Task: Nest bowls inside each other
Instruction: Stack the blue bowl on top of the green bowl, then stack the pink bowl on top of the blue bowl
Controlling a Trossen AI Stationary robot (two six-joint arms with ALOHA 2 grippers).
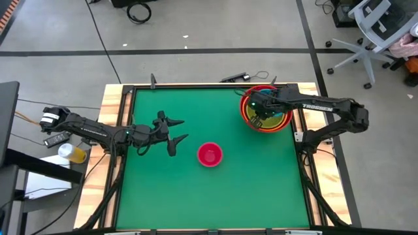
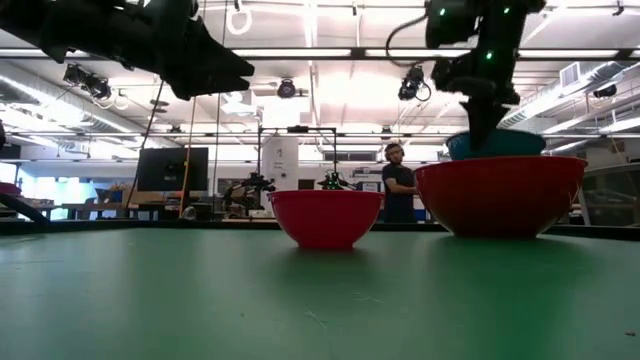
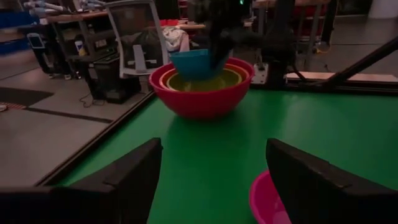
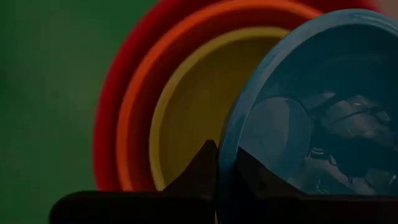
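I am carrying the light blue bowl [image 3: 194, 63] by its rim in my right tool [image 1: 256, 116], pinched shut, just above the yellow-green bowl [image 3: 205, 81] nested in the orange [image 4: 134, 124] and red bowls [image 1: 251, 121]. Next I am needing to centre and release it. My left tool [image 1: 175, 133] is hovering wide open near the magenta-pink bowl [image 1: 209, 155] on the green tabletop [image 1: 215, 196]; a person [image 2: 398, 180] is standing in the lab behind
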